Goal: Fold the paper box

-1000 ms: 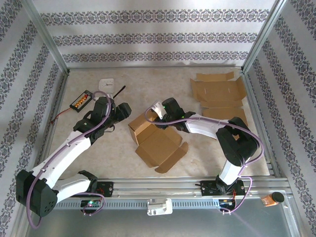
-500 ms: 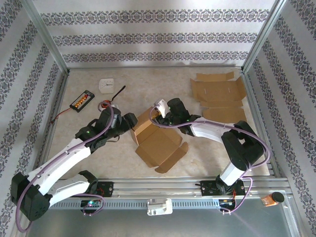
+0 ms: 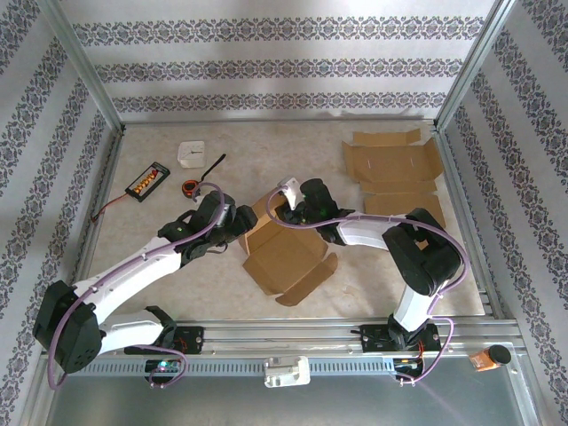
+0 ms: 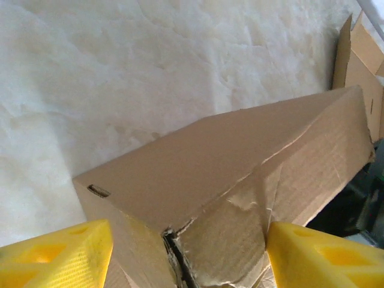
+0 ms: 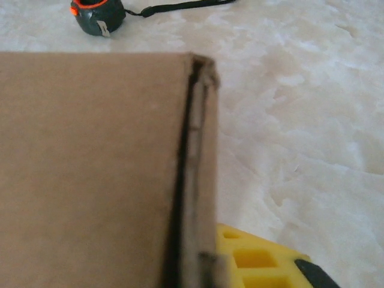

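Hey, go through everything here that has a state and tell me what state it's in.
paper box: half folded, lid lying open.
spare cardboard blank: unfolded, flat.
left claw: open, straddling the box's corner.
right claw: at the box's wall, grip unclear.
tape measure: retracted.

White arms, black joints (purple cables)
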